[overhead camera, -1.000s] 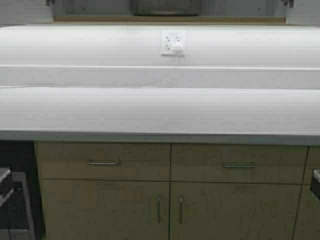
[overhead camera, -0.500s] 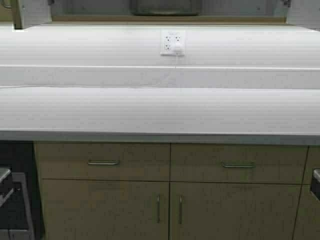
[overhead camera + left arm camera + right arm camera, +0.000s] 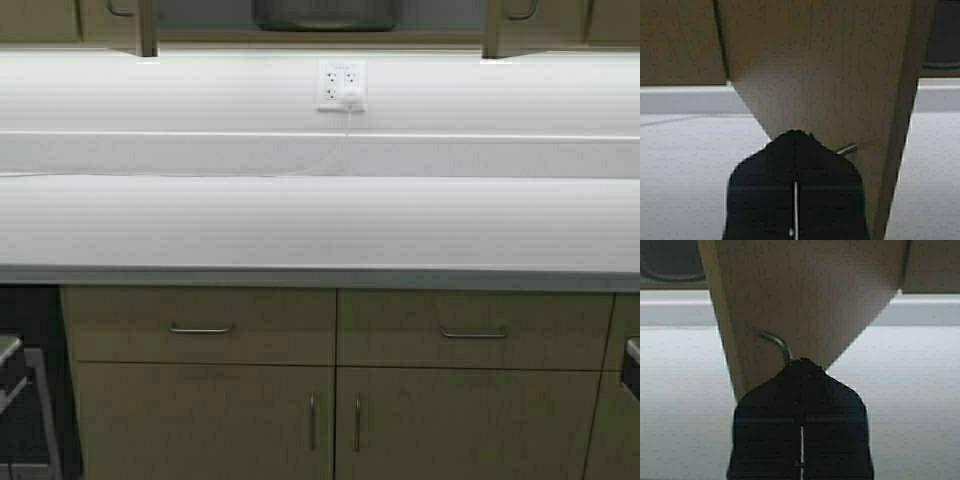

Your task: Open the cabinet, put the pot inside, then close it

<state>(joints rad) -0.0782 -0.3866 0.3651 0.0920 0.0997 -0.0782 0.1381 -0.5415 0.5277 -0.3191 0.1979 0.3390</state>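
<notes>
Both grippers are shut, near the handles of the tan wood-grain cabinet, doors ajar.

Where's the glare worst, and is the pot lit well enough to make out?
High view: the white countertop and backsplash are washed out bright; the pot sits in shadow inside the cabinet, cut by the top edge. Wrist views: each door is dim and soft, the left gripper and right gripper dark silhouettes.

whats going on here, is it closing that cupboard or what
The pot sits inside the overhead cabinet, whose two doors stand part-way open. The left gripper is at the left door's handle, and the right gripper at the right door's handle. Judging by that, it looks like the closing step. The counter lies below.
</notes>
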